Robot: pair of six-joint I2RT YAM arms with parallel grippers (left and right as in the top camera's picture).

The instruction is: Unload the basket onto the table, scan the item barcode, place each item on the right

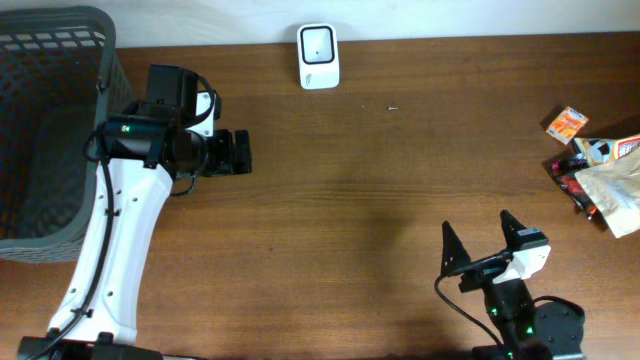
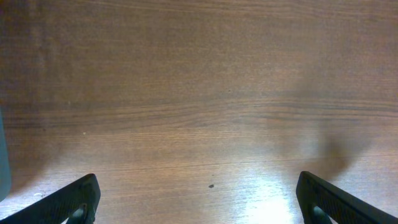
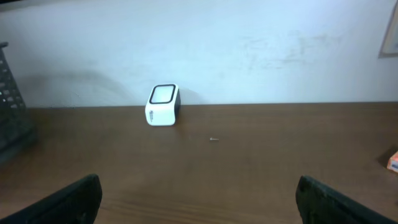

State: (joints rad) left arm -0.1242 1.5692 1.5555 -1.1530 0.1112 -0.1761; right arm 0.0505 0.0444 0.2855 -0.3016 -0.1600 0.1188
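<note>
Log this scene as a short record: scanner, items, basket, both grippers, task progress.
scanner: white barcode scanner, upright at the far edge of the table, near the middle
items: pile of snack packets at the right edge; small orange packet beside it
basket: grey mesh basket at the left end
left gripper: open, empty, over bare wood beside the basket
right gripper: open, empty, near the front edge, facing the scanner
progress: no item picked up yet

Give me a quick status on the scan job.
Both open, empty: left gripper, right gripper. White scanner at far edge; snack packets untouched, right edge. Nothing in the way.
</note>
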